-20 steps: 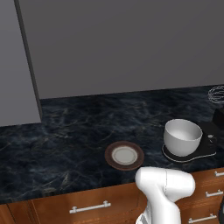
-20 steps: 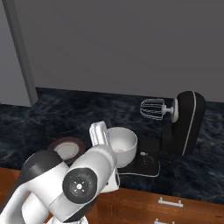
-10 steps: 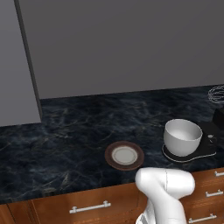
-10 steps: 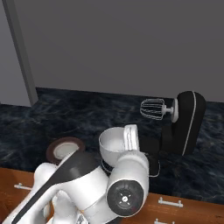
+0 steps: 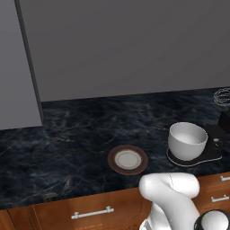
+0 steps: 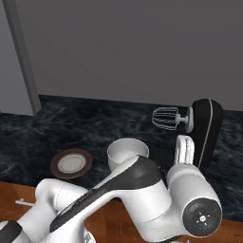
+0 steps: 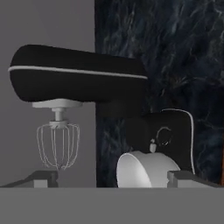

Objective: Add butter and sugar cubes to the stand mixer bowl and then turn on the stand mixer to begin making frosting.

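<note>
The gripper [image 7: 111,178] stands spread wide and empty, its 2 fingertips [image 7: 43,178] at the bottom of the hand view, facing the mixer [image 7: 100,109] and the bowl [image 7: 146,168] at lower centre. In the right base view the arm has swung rightward across the bowl [image 6: 127,153] over the last second. The plate [image 5: 127,159], left of the bowl, looks bare, so I judge the switch is next.

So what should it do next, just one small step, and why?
Probably ease the open claw forward toward the round knob on the stand mixer, near the stand mixer bowl. The plate looks bare and the claw faces the mixer with its jaws wide apart, so switching it on seems to be the step left.
</note>
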You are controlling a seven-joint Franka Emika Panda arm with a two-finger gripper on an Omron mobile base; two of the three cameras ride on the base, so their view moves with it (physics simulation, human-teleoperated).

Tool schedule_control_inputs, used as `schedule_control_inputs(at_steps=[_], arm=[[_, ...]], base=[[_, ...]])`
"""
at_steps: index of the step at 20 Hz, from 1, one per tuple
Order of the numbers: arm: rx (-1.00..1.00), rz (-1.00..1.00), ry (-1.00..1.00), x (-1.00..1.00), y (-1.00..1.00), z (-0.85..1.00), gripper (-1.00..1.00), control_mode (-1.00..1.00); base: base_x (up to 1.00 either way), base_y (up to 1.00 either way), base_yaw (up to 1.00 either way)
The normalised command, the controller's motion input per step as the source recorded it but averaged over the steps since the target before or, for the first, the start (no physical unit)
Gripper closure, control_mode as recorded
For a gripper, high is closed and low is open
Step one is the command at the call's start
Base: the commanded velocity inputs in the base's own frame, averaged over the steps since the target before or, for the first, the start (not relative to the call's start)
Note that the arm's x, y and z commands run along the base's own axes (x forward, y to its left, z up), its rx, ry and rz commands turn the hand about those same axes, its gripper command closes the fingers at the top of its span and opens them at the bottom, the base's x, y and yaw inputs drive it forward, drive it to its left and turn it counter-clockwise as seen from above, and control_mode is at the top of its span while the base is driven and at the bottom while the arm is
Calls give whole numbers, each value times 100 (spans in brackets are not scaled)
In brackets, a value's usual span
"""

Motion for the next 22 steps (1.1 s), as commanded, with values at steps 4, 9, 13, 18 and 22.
schedule_control_inputs(at_steps=[4,9,13,18,22], arm=[[25,-3,0,12,-51,-15,-100,-100],[26,-11,3,39,-24,-3,-100,-100],[27,-12,5,44,-12,-10,-100,-100],[29,-13,3,34,-7,-18,-100,-100],[28,-15,1,28,-6,-23,-100,-100]], base=[[0,0,0],[0,0,0],[0,0,0],[0,0,0],[0,0,0]])
